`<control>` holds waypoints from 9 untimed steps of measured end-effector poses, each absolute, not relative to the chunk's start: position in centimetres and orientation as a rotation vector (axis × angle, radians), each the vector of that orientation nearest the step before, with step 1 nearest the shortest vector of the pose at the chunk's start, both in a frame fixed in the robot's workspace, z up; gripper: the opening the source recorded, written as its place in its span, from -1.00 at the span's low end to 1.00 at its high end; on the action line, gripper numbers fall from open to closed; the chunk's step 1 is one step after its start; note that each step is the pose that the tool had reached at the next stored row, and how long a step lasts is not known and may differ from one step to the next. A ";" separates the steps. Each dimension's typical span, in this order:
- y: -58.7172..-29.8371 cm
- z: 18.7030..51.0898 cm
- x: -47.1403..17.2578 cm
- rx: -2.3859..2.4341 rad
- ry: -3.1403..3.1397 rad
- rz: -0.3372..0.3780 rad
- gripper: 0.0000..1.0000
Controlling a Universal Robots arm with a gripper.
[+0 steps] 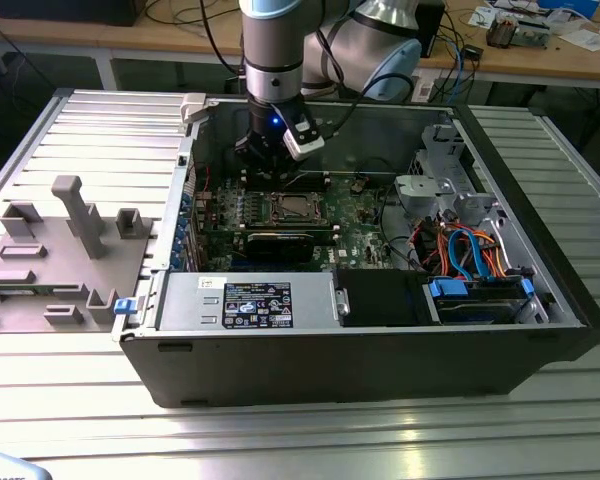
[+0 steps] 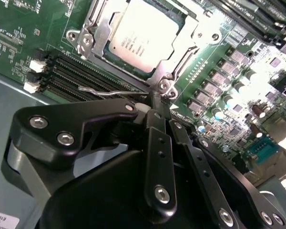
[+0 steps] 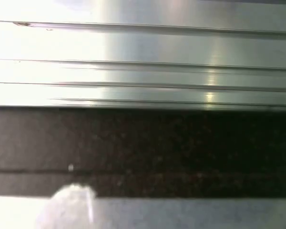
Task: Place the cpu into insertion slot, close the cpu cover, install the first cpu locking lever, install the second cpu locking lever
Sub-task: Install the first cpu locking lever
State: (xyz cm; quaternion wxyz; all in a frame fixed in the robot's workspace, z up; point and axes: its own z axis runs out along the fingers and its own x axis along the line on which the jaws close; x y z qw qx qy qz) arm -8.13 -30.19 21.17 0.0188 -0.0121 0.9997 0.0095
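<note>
- Surroundings: memory slots (image 2: 93, 76) run alongside the insertion slot (image 2: 190, 45); a thin wire lever (image 2: 107, 91) lies across them, just ahead of the pincer (image 2: 155, 102).
- Pincer: fingers drawn together, seemingly on the lever's end — contact unclear.
- Cpu (image 2: 143, 36): silver-grey square seated in the slot, cpu cover (image 2: 102, 31) framing it.
- Surface (image 1: 60, 130): ribbed aluminium carrying the open computer case (image 1: 360, 345).

The computer case (image 1: 380, 345) lies open on the worktop (image 1: 90, 130), so the way from above is free. Inside, the claw (image 2: 155, 102) stands low just beside the insertion slot (image 1: 291, 208), with the memory slots (image 2: 86, 76) close under it. A thin metal lever (image 2: 107, 91) lies across these slots. On the exterior view's right, cables (image 1: 470, 250) and a drive cage (image 1: 435, 170) crowd the room.
</note>
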 end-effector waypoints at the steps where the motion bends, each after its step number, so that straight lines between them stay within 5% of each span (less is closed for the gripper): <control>1: -30.2 21.1 -8.1 -0.038 3.104 0.029 -0.79; 9: -30.2 20.9 -6.6 -0.037 3.105 0.029 -0.79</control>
